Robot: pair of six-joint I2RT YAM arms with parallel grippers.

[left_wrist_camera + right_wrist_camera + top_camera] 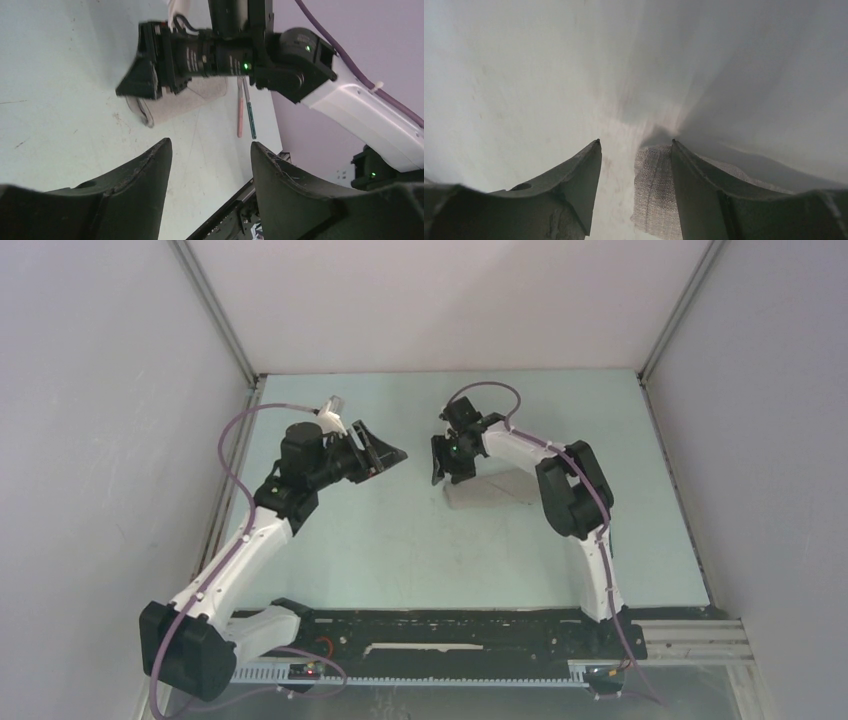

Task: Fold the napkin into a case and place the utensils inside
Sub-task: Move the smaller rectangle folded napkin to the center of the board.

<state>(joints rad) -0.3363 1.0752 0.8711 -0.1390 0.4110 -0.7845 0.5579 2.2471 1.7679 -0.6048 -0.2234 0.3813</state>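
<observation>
The napkin (495,490) lies on the table as a narrow folded strip, the case (185,102). My right gripper (450,472) hovers just over its left end, jaws open. In the right wrist view the cloth's end (651,190) lies between the jaws, against the right finger (694,185), with bare table beside the left one. Two utensils lie side by side past the strip: a pink handle (240,117) and a teal handle (251,120). My left gripper (211,150) is open and empty, raised left of the strip and facing it.
The pale green table (400,540) is walled by grey panels on the left, back and right. A black rail (450,625) runs along the near edge between the arm bases. The right arm's elbow (570,490) rises just right of the napkin.
</observation>
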